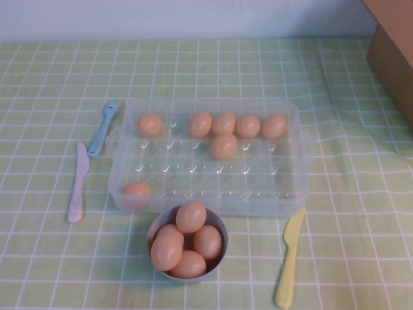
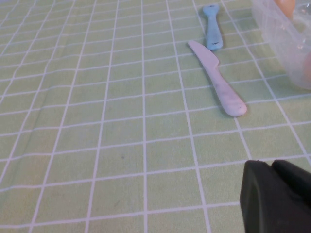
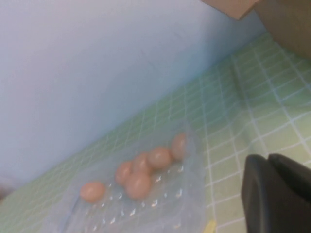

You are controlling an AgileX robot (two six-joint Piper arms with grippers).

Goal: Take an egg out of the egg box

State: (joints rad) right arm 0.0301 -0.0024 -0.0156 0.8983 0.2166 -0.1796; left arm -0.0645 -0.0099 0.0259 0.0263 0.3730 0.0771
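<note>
The clear plastic egg box (image 1: 284,194) lies mid-table and holds several peach-orange eggs. Most sit along its far row, five eggs; one egg (image 1: 224,146) sits in the second row and one (image 1: 137,189) at the near left corner. Neither arm shows in the high view. My left gripper (image 2: 269,165) is shut and empty, low over the cloth left of the box, whose corner (image 2: 286,39) shows there. My right gripper (image 3: 267,158) is shut and empty, right of the box (image 3: 146,208), apart from its eggs (image 3: 138,184).
A small grey bowl (image 1: 221,225) with several eggs stands in front of the box. A blue fork (image 1: 103,128) and a pink knife (image 1: 79,181) lie to its left, a yellow knife (image 1: 289,255) at its front right. A brown cardboard box (image 1: 393,51) stands at the far right.
</note>
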